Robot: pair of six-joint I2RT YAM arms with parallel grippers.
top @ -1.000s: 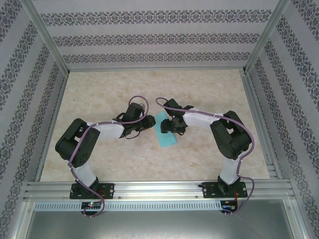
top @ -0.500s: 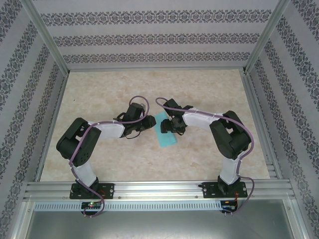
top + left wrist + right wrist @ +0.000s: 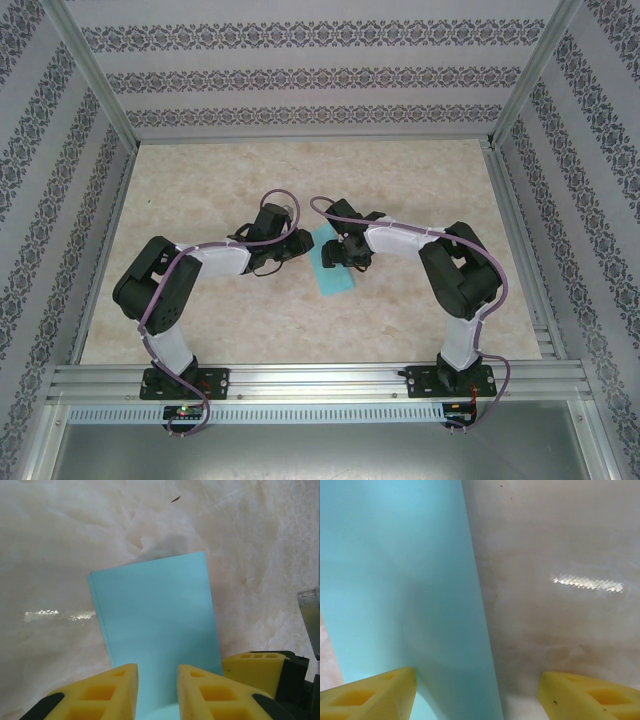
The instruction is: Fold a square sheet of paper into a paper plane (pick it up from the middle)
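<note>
With the left end effector (image 3: 156, 674) narrowly apart and the right end effector (image 3: 477, 680) wide apart over the folded turquoise-blue paper sheet (image 3: 155, 605), dragging contact could skew its crease.

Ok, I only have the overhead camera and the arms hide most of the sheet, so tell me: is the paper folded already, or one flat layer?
Observer: Folded. In the left wrist camera the paper shows two layers along its left edge and looks like a rectangle.
Operator: Is the left hand pinching it?
Observer: No. The left hand has its yellow fingers apart, and paper shows in the gap between them.
Operator: And the right one?
Observer: The right hand is wide open. One finger is over the paper and the other over bare table, with the paper's long edge running between them.
</note>
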